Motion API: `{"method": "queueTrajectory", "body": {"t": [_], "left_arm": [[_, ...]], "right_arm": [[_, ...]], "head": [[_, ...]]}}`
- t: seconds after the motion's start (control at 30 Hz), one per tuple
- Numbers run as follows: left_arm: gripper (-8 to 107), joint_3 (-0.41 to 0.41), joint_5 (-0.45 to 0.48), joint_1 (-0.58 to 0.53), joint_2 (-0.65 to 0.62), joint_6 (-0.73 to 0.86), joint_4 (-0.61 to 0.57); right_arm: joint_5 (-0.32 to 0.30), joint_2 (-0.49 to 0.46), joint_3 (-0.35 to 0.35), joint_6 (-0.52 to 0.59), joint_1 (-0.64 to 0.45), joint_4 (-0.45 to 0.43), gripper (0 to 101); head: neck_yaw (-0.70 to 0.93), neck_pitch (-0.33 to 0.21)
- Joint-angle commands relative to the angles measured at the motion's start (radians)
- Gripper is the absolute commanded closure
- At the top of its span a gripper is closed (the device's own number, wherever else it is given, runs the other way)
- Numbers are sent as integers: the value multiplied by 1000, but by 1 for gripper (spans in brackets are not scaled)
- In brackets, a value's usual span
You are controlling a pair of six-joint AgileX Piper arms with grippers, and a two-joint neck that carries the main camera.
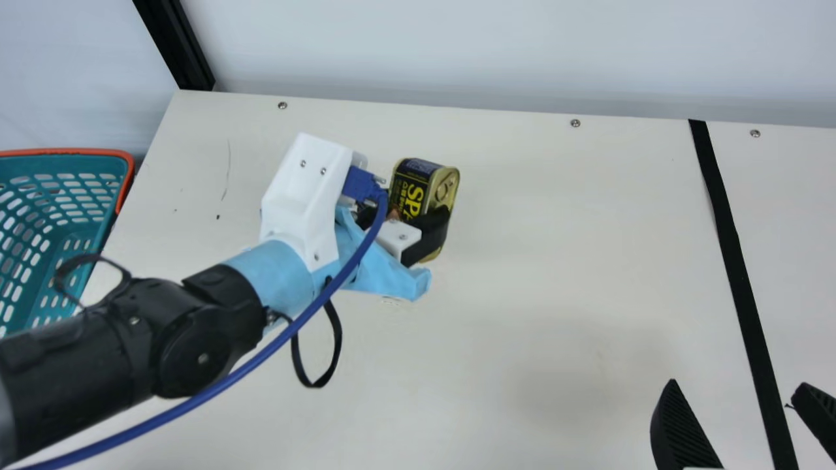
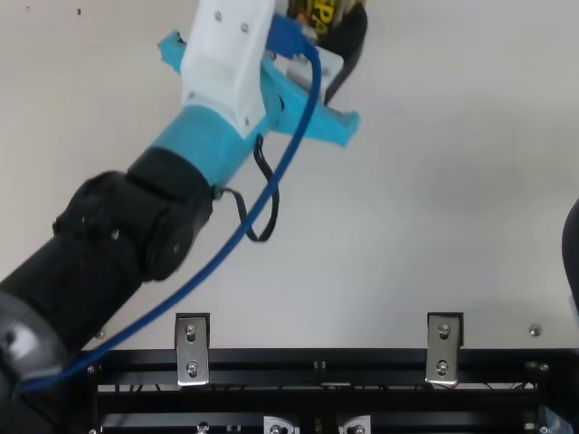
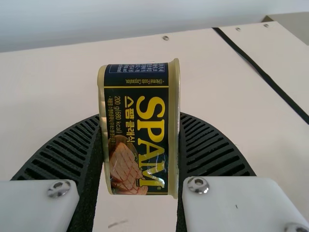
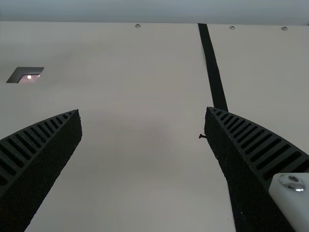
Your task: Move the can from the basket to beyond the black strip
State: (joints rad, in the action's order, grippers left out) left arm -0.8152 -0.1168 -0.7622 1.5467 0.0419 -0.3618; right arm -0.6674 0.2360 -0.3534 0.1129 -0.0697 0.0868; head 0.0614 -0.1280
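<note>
My left gripper is shut on the can, left of centre in the main view, right of the basket and well left of the black strip. In the left wrist view the dark blue and gold can sits between both ribbed fingers of the left gripper. Whether it touches the table is hard to tell. At the main view's lower right, my right gripper stands open, its fingers on either side of the strip. The right wrist view has the right gripper with nothing between its fingers.
A pale wall runs along the table's far edge, with a black post at its left corner. A blue cable trails along the left arm. A metal frame lines the near edge.
</note>
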Motion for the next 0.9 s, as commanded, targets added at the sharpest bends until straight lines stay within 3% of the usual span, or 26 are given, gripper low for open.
{"method": "queueTrajectory", "body": {"t": [0.0,0.47,0.87], "left_arm": [[89,11,16,-24,-24,-1,4],[89,40,44,-49,-68,10,12],[89,40,44,-49,-68,10,12]], "right_arm": [[0,0,0,0,0,0,0],[13,25,-18,-18,24,25,0],[171,261,-145,-94,141,198,0]], "head": [[-5,-34],[-5,-34],[-5,-34]]}}
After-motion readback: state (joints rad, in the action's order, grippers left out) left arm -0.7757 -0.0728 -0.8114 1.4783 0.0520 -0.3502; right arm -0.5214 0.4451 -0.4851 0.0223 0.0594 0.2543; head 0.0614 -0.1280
